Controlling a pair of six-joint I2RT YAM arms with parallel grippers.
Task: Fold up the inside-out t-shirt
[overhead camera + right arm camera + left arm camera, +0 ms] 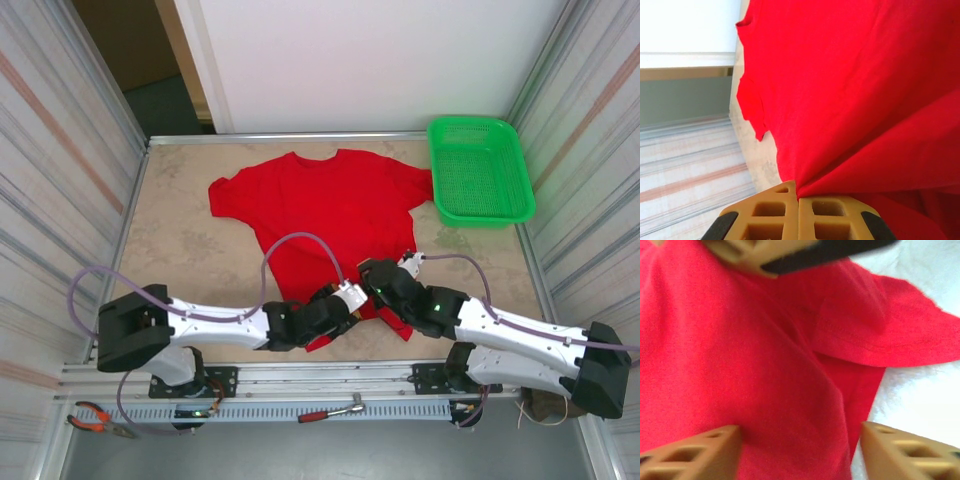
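A beige marbled table [180, 250] is boxed in by 2 striped panels, the left panel [50, 150] and the right panel [595, 130], with a plain white wall [380, 60] behind. A dark doorway [150, 80] opens at the far-left corner; a metal rail [300, 372] edges the near side.

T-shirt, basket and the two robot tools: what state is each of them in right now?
red t-shirt, spread mostly flat on the table, near edge bunched up.
green mesh basket, upright, empty.
left tool, open, fingers apart over the red cloth.
right tool, shut, pinching a fold of the red t-shirt.
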